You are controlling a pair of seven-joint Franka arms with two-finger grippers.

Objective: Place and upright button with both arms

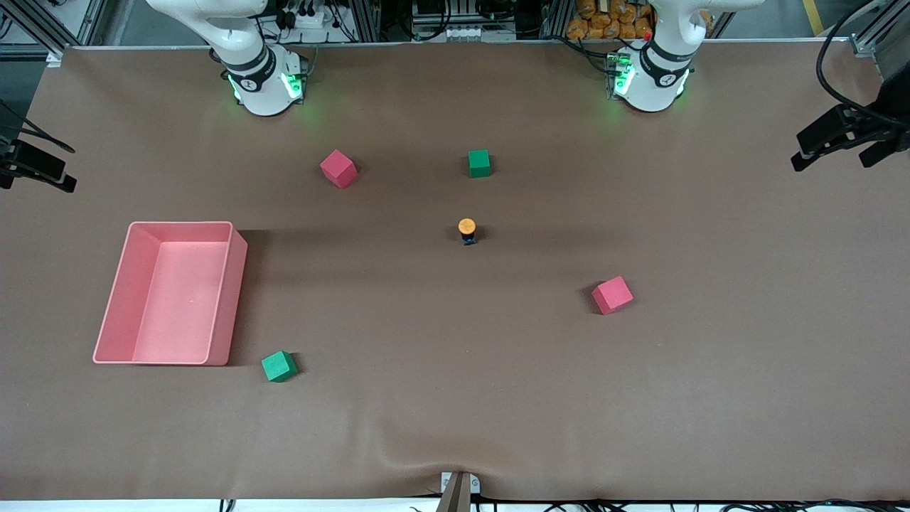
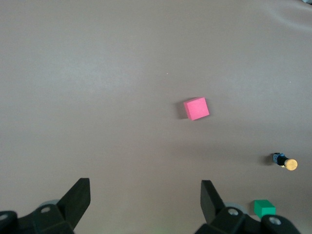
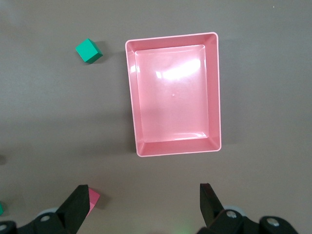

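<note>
The button (image 1: 466,230) stands near the middle of the table, its round orange cap up on a short black body with a bluish base. It also shows small at the edge of the left wrist view, button (image 2: 285,162). Both arms rise from their bases out of the front view, but both hands show at its side edges. My left gripper (image 2: 145,187) hangs open high over bare table, nothing between its fingers. My right gripper (image 3: 144,190) is open too, high over the table beside the pink bin (image 3: 214,92). Both are well away from the button.
The pink bin (image 1: 238,284) sits toward the right arm's end. Red cubes (image 1: 338,168) (image 1: 611,294) and green cubes (image 1: 478,163) (image 1: 279,366) lie scattered around the button. A finger partly hides one red cube (image 3: 93,198).
</note>
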